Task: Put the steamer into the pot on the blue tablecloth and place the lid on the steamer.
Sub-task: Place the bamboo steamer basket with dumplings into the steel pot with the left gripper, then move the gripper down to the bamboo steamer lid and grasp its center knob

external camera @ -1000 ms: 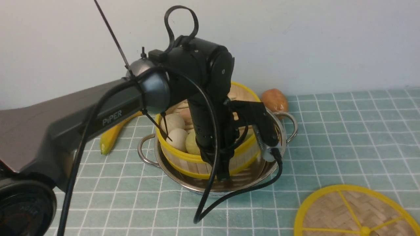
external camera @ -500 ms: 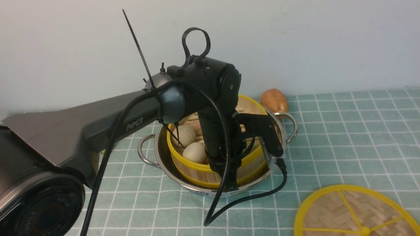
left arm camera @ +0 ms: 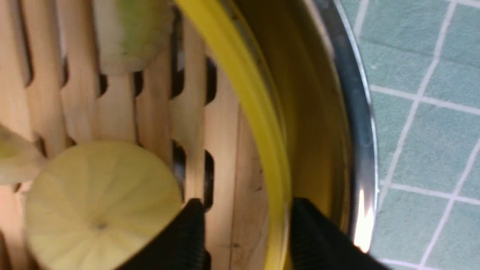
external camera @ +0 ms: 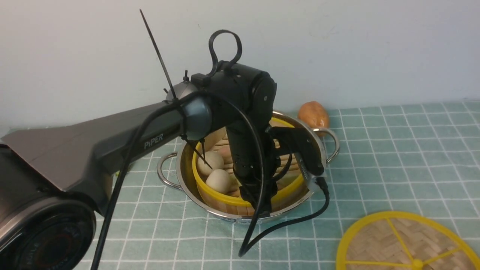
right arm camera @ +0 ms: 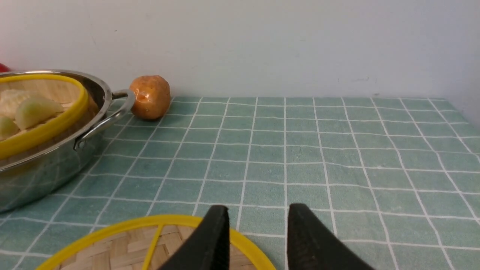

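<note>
Front view: left gripper (external camera: 262, 210) largely hidden behind its own arm and cable; bamboo steamer (external camera: 225, 198) now sits lower inside the shiny steel pot (external camera: 183, 176) than a moment ago; woven lid (external camera: 408, 240) cut off by the frame edge. Left wrist view: blurred fingertips (left arm camera: 187, 225) stand spread astride the steamer's smooth yellow rim. Right wrist view: right gripper (right arm camera: 258, 225) spread, pot and lid only partly in frame.

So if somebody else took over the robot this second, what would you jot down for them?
Left end effector: open, its fingers on either side of the steamer's rim.
Right end effector: open and empty.
Steamer: inside the pot, on the blue tablecloth.
Lid: lying flat on the cloth, to the robot's right of the pot.
Done: steamer in the pot.
Left: move the left arm clear, then put the lid on the steamer.
</note>
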Action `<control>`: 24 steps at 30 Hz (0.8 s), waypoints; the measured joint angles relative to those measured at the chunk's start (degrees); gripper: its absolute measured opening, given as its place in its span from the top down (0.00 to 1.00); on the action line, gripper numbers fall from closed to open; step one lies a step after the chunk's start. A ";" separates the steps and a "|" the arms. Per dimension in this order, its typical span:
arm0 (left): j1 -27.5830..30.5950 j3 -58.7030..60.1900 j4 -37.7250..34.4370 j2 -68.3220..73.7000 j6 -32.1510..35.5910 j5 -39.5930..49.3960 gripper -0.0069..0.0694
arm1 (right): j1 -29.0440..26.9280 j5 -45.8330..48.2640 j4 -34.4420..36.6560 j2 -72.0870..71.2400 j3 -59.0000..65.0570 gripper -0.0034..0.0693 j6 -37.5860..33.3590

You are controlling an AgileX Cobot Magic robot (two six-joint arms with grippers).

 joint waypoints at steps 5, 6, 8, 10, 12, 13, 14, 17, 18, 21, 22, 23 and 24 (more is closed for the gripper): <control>0.00 -4.13 2.68 -2.51 -5.19 1.72 0.28 | 0.00 0.00 0.00 0.00 0.00 0.62 0.00; 0.00 -5.34 3.67 -3.10 -6.26 1.72 0.27 | 0.00 0.00 0.00 0.00 0.00 0.62 0.00; 0.27 -9.08 6.53 -5.77 -9.93 1.72 0.26 | 0.00 0.00 0.00 0.00 0.00 0.62 0.00; 0.70 -11.31 8.59 -8.31 -12.74 1.79 0.27 | 0.00 0.00 0.00 0.00 0.00 0.62 0.00; 1.22 -13.01 10.13 -10.36 -14.40 1.84 0.29 | 0.00 0.00 0.00 0.00 0.00 0.62 0.00; 1.74 -14.10 10.83 -11.89 -15.74 1.87 0.31 | 0.00 0.00 0.00 0.00 0.00 0.62 0.00; 2.17 -14.80 11.07 -13.48 -16.91 1.90 0.34 | 0.00 0.00 0.00 0.00 0.00 0.62 0.00; 3.79 -16.04 11.34 -17.25 -20.35 1.96 0.48 | 0.00 0.00 0.00 0.00 0.00 0.62 0.00; 4.56 -16.21 11.34 -19.42 -22.20 1.96 0.61 | 0.00 0.00 0.00 0.00 0.00 0.62 0.00; 5.53 -16.21 10.68 -23.37 -27.50 2.02 0.85 | 0.00 0.00 0.00 0.00 0.00 0.62 0.00; 5.65 -16.21 10.29 -25.37 -29.59 2.02 0.90 | 0.00 0.00 0.00 0.00 0.00 0.62 0.00; 5.65 -16.21 10.21 -25.60 -29.81 2.02 0.91 | 0.00 0.00 0.00 0.00 0.00 0.62 0.00; 5.65 -16.25 9.75 -27.04 -31.15 2.02 0.94 | 0.00 0.00 0.00 0.00 0.00 0.62 0.00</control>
